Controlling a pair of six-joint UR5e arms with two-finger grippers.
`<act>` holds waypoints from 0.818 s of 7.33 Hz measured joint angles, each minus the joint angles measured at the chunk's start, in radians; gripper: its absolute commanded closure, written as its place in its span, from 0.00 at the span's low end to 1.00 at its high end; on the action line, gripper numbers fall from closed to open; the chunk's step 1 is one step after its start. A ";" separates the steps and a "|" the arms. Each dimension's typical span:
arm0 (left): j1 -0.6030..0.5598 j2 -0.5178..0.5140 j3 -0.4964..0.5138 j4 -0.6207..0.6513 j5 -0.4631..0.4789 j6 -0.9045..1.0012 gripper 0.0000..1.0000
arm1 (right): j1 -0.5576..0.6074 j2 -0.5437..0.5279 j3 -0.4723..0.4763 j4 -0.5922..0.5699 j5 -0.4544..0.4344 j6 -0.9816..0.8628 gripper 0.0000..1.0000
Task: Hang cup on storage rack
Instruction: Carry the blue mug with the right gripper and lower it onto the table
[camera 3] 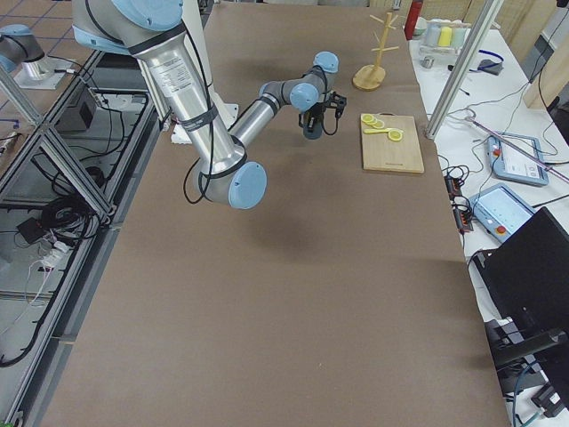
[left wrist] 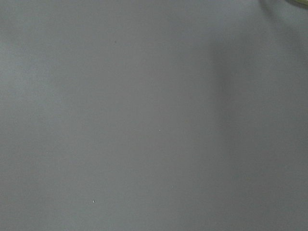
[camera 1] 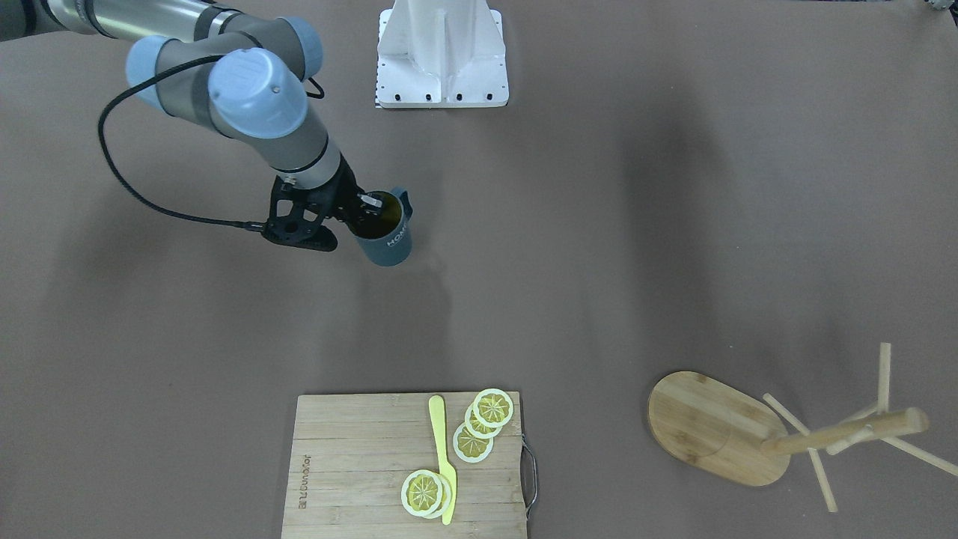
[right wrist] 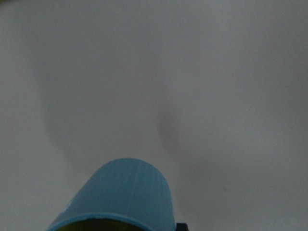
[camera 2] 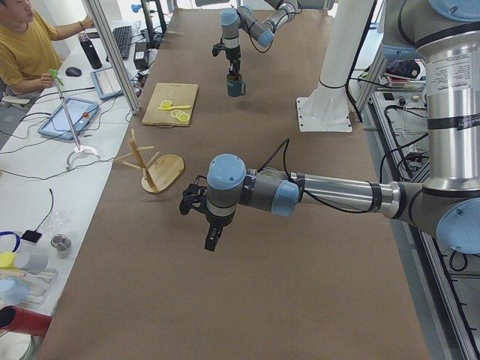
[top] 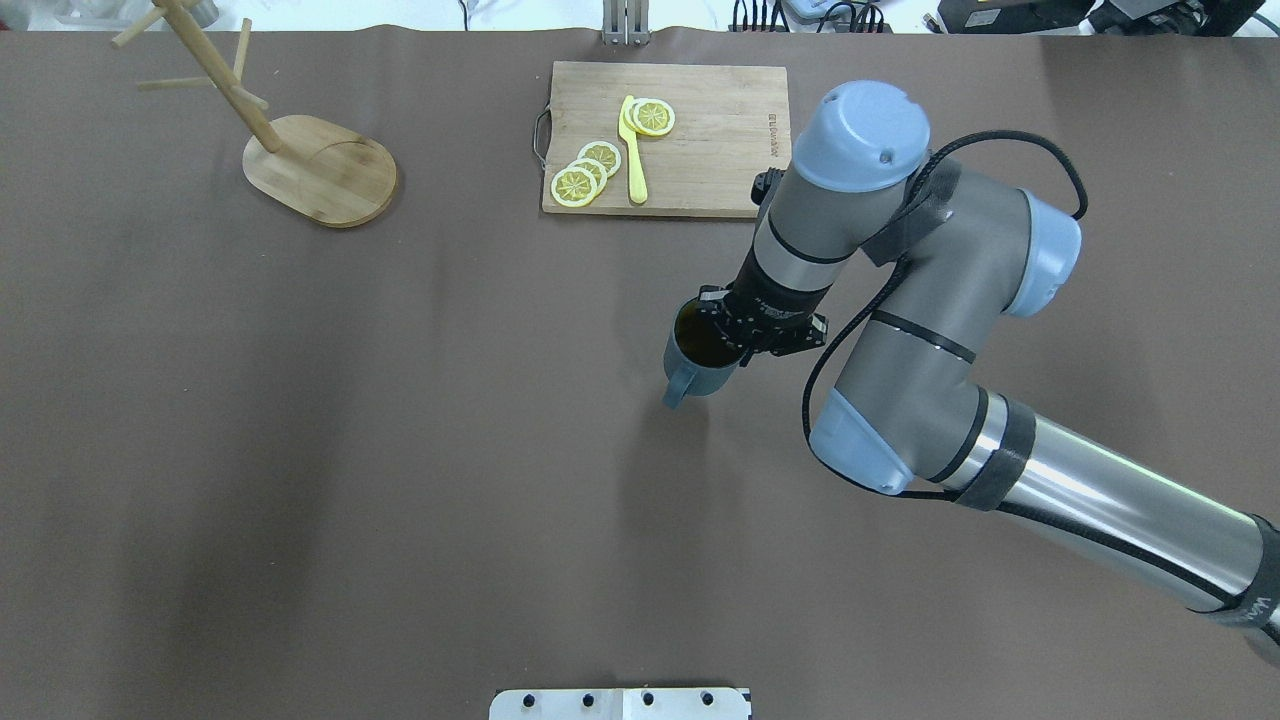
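Observation:
The slate-blue cup (camera 1: 388, 238) with its olive inside hangs tilted above the brown table, handle toward the robot's base. My right gripper (camera 1: 364, 207) is shut on its rim, one finger inside. It also shows in the overhead view (top: 700, 372) under the right gripper (top: 738, 338), and in the right wrist view (right wrist: 120, 197). The wooden storage rack (top: 322, 170) stands upright at the far left, well away from the cup; it also shows in the front-facing view (camera 1: 711, 427). My left gripper (camera 2: 213, 237) shows only in the exterior left view, high over the table; I cannot tell whether it is open or shut.
A bamboo cutting board (top: 720, 120) with lemon slices (top: 585, 172) and a yellow knife (top: 634, 160) lies at the far middle, just beyond the right arm. The white robot mount (camera 1: 441, 56) sits at the near edge. An operator (camera 2: 30, 45) sits beyond the table's far side.

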State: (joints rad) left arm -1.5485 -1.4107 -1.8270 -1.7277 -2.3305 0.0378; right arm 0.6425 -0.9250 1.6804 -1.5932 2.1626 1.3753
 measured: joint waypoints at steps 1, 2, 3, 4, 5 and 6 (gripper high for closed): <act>0.000 0.002 0.001 -0.010 0.000 0.000 0.02 | -0.033 0.023 -0.012 0.001 -0.017 0.039 1.00; 0.001 0.003 0.008 -0.020 0.000 -0.002 0.02 | -0.057 0.041 -0.021 0.002 -0.046 0.058 1.00; 0.003 0.000 0.017 -0.036 -0.002 -0.002 0.02 | -0.072 0.049 -0.028 0.004 -0.069 0.082 1.00; 0.004 0.000 0.023 -0.072 -0.015 -0.003 0.02 | -0.082 0.051 -0.035 0.022 -0.091 0.139 1.00; 0.005 0.006 0.027 -0.116 -0.048 -0.010 0.02 | -0.092 0.052 -0.058 0.073 -0.115 0.217 1.00; 0.006 0.011 0.030 -0.141 -0.078 -0.027 0.02 | -0.101 0.054 -0.091 0.136 -0.129 0.289 1.00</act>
State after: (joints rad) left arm -1.5428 -1.3992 -1.7973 -1.8688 -2.4088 0.0105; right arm 0.5415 -0.8710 1.5893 -1.4573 2.0339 1.6640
